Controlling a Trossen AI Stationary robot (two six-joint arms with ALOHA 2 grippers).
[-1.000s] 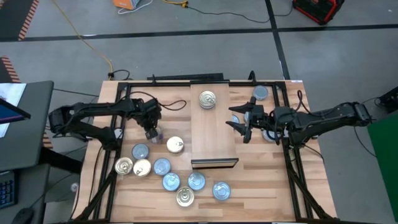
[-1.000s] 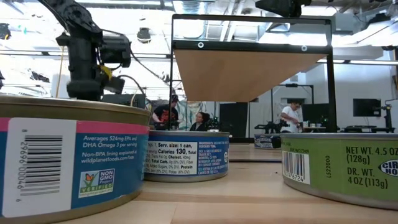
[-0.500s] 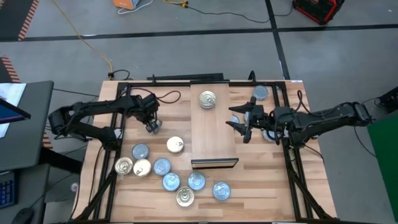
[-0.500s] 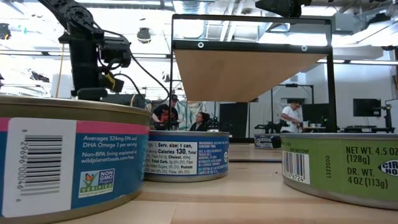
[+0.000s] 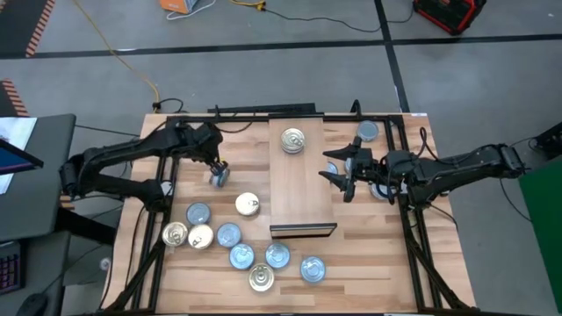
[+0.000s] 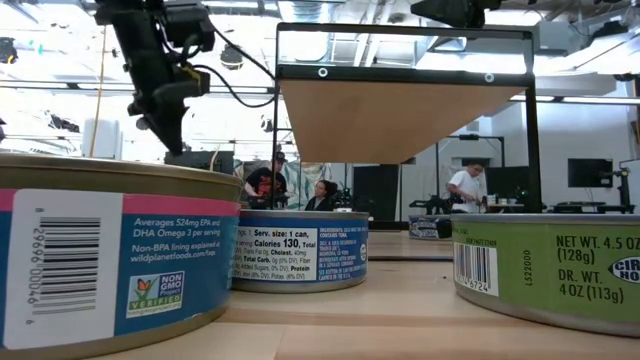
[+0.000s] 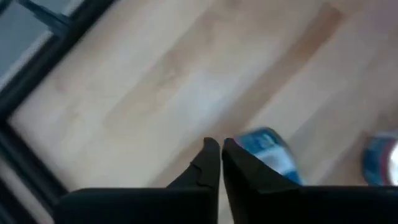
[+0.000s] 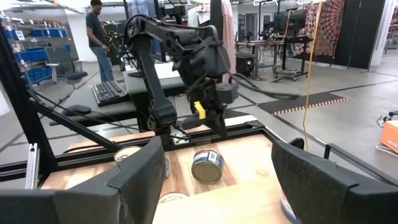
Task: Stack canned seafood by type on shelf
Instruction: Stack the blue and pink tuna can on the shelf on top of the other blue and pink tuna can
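On the left side of the wooden surface (image 5: 369,263), we see the left pincer (image 5: 216,167) up in the air with its two fingers pressed together, holding nothing. Just under it a blue tin (image 5: 219,177) sits tipped up on its edge. We also see this tin past the dark fingers (image 7: 208,163) in the left wrist view, just beside their tips (image 7: 268,151), and in the right wrist view it stands on its edge under the left arm (image 8: 208,165).

Over on the right, the right pincer (image 5: 341,175) waits beside the shelf (image 5: 301,193) with its fingers spread wide apart and nothing between them.

We count one gold-topped tin (image 5: 293,140) on the far end of the shelf. A blue-topped tin (image 5: 369,132) sits at the far right corner of the surface. Many more tins lie in a bunch on the near left: a gold one (image 5: 248,204), a blue one (image 5: 198,214), and others close to the front edge (image 5: 262,277).

From low down we see three big tin sides up close, one with a pink stripe (image 6: 110,270), one blue (image 6: 300,250), and one green (image 6: 550,265). People (image 6: 265,185) are in the room far behind
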